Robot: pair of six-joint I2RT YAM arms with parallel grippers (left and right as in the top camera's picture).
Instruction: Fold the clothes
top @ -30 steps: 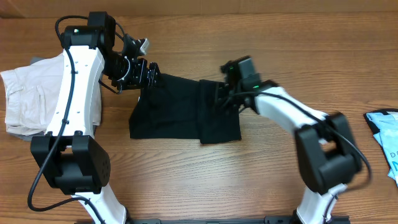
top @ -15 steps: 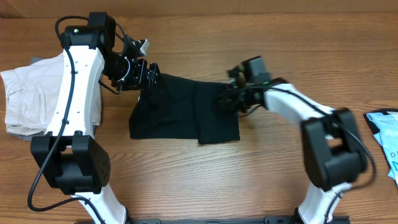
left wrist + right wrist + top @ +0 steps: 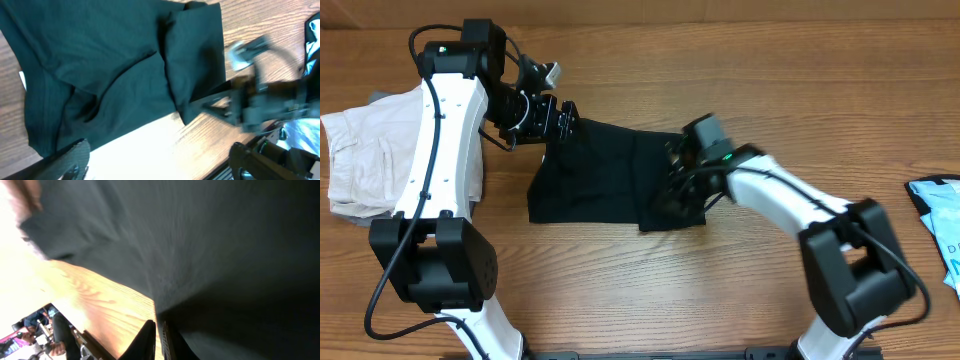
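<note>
The left gripper [image 3: 558, 120] hangs with fingers spread wide at the black T-shirt's [image 3: 600, 172] far left corner, while the right gripper [image 3: 672, 192], fingers pressed together, points down onto its right side.

wooden table [image 3: 770, 60] | on it: black T-shirt [image 3: 600, 175], off-white garment [image 3: 360, 160], light blue item [image 3: 940, 215]
</note>
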